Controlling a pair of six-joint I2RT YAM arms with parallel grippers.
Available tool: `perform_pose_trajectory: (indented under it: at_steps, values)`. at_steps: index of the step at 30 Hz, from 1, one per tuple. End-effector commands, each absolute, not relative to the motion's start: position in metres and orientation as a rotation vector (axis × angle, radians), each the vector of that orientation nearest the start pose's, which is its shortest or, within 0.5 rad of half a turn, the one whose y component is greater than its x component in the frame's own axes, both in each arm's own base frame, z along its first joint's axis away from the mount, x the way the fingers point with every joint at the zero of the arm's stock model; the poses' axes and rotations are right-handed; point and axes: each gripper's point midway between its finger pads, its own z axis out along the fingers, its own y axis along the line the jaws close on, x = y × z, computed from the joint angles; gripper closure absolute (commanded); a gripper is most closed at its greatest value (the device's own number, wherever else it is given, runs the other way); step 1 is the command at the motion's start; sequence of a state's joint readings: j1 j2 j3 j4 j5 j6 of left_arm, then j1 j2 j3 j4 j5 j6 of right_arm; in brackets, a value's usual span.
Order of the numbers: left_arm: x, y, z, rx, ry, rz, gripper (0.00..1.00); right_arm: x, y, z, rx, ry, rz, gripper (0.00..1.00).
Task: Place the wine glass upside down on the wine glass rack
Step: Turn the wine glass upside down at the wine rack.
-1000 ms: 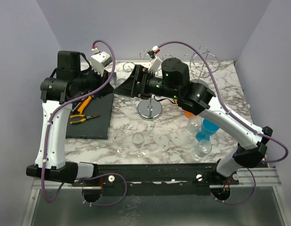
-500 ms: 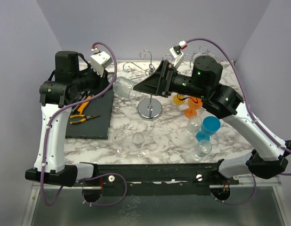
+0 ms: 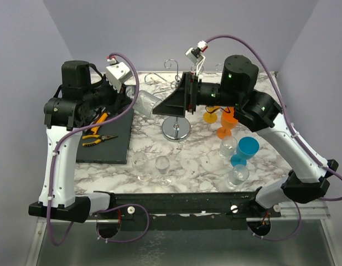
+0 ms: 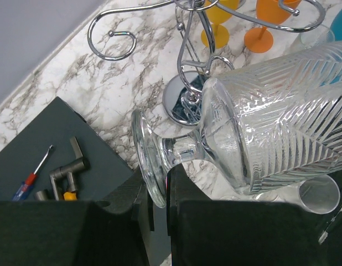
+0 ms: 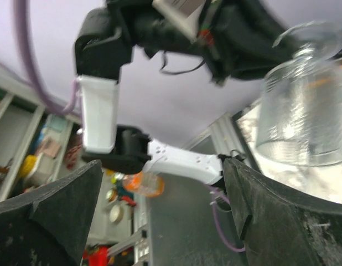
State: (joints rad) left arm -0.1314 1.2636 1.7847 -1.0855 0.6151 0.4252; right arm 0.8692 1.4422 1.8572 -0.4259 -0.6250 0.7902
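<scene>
Left gripper [image 4: 158,191] clamps the foot of the wine glass [image 4: 270,122], held sideways in the air beside the wine glass rack [image 4: 188,83]; right gripper [image 5: 161,166] stands wide open and empty just beside its bowl.

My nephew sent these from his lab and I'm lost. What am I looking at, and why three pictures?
Two robot arms are mounted on a metal frame in front of a marble table. One picture looks down from above. The other two come from small cameras, one on each wrist. The left pincer grips a ribbed clear glass by its foot, holding it sideways near the chrome rack. The right pincer is open and empty, close by. Also on the table are orange glasses, a blue glass, small clear glasses and a dark mat with pliers.
</scene>
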Motion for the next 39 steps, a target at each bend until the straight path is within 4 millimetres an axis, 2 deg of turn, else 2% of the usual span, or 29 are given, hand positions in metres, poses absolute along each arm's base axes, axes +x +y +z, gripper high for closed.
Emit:
perform_pose_trajectory:
  at_steps: [1, 2, 5, 8, 11, 16, 19, 23, 31, 39]
  values:
    - [0.259, -0.138, 0.419, 1.02, 1.631, -0.479, 1.0, 0.199, 0.364, 0.47, -0.564, 1.914, 1.321, 0.0]
    - [0.258, -0.139, 0.421, 1.037, 1.613, -0.48, 1.0, 0.211, 0.359, 0.462, -0.539, 1.934, 1.229, 0.0]
    - [0.253, -0.141, 0.421, 1.112, 1.546, -0.454, 1.0, 0.23, 0.35, 0.451, -0.529, 1.946, 1.072, 0.0]
    - [0.252, -0.138, 0.412, 1.199, 1.491, -0.387, 1.0, 0.232, 0.355, 0.447, -0.577, 1.93, 1.062, 0.0]
    - [0.242, -0.134, 0.403, 1.331, 1.368, -0.273, 1.0, 0.234, 0.365, 0.439, -0.623, 1.933, 1.077, 0.0]
    - [0.237, -0.125, 0.406, 1.418, 1.201, -0.074, 1.0, 0.218, 0.387, 0.427, -0.737, 1.924, 1.225, 0.0]
    - [0.234, -0.125, 0.414, 1.426, 1.113, -0.011, 1.0, 0.211, 0.4, 0.411, -0.785, 1.931, 1.32, 0.0]
    - [0.23, -0.127, 0.422, 1.434, 0.995, 0.06, 1.0, 0.205, 0.41, 0.401, -0.826, 1.899, 1.395, 0.0]
    - [0.229, -0.127, 0.423, 1.501, 0.842, 0.192, 1.0, 0.188, 0.419, 0.399, -0.896, 1.765, 1.471, 0.0]
    - [0.235, -0.13, 0.429, 1.524, 0.791, 0.221, 1.0, 0.172, 0.434, 0.379, -0.981, 1.574, 1.444, 0.0]
